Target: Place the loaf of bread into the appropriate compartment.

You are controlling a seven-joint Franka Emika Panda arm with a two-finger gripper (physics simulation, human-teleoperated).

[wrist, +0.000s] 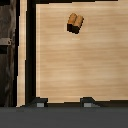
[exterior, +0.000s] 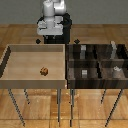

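Note:
The loaf of bread (exterior: 44,71) is a tiny golden-brown lump lying on the floor of the large pale wooden tray (exterior: 10,65). It also shows in the wrist view (wrist: 75,22), resting on the pale wood. My gripper (exterior: 51,39) hangs high over the tray's back edge, well apart from the loaf. In the wrist view the gripper (wrist: 64,103) is open and empty, with both fingertips (wrist: 40,102) showing. The dark divided bin (exterior: 95,61) stands at the exterior view's right, with dark brown walled compartments (exterior: 82,75). I cannot tell which cell fits the loaf.
Small pale grey blocks (exterior: 84,72) sit in several cells of the bin. The tray and bin stand side by side on thin metal legs (exterior: 60,107). A strip of the dark bin (wrist: 7,50) shows at the wrist view's edge.

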